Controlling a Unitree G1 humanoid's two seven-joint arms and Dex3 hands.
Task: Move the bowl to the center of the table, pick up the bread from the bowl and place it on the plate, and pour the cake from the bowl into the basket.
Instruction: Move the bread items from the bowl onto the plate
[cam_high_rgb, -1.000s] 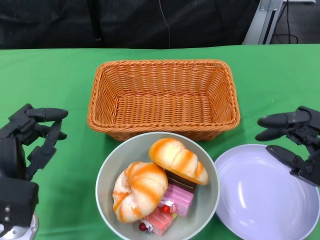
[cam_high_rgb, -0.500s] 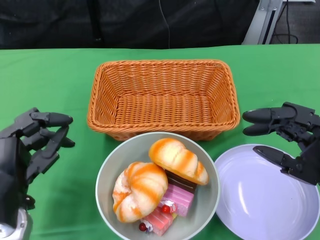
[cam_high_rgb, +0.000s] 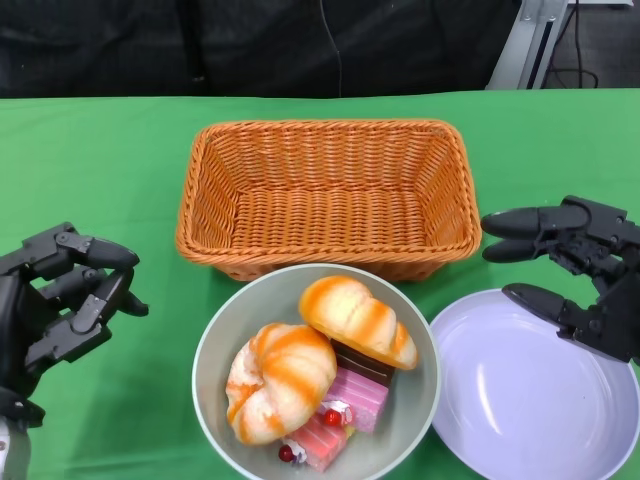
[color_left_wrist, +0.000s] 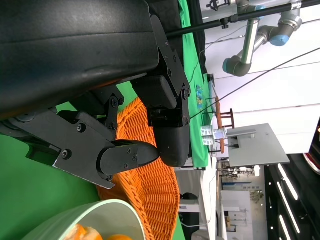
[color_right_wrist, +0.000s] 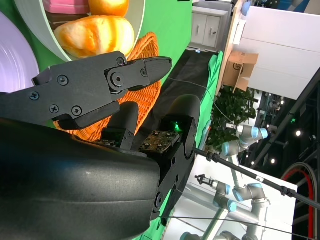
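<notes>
Left hand (cam_high_rgb: 60, 300) has dropped lower beside the bowl (cam_high_rgb: 215, 345), right hand (cam_high_rgb: 575, 280) has drifted in over the plate (cam_high_rgb: 530, 400) rim; left shut, right part open, both empty. Bowl sits mid-desk with 2 breads (cam_high_rgb: 320, 345) and cake (cam_high_rgb: 345, 400): bread pick looks next.

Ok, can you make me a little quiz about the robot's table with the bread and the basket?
1. True or false: the wicker basket has food in it.
2. Which dish holds the two bread rolls? A) the lilac plate B) the grey-green bowl C) the basket
3. Fill in: the left hand and the right hand are both holding ____.

Key: 1 false, the basket is empty. 2 B, the rolls lie on the pink cake. 3 nothing.
</notes>
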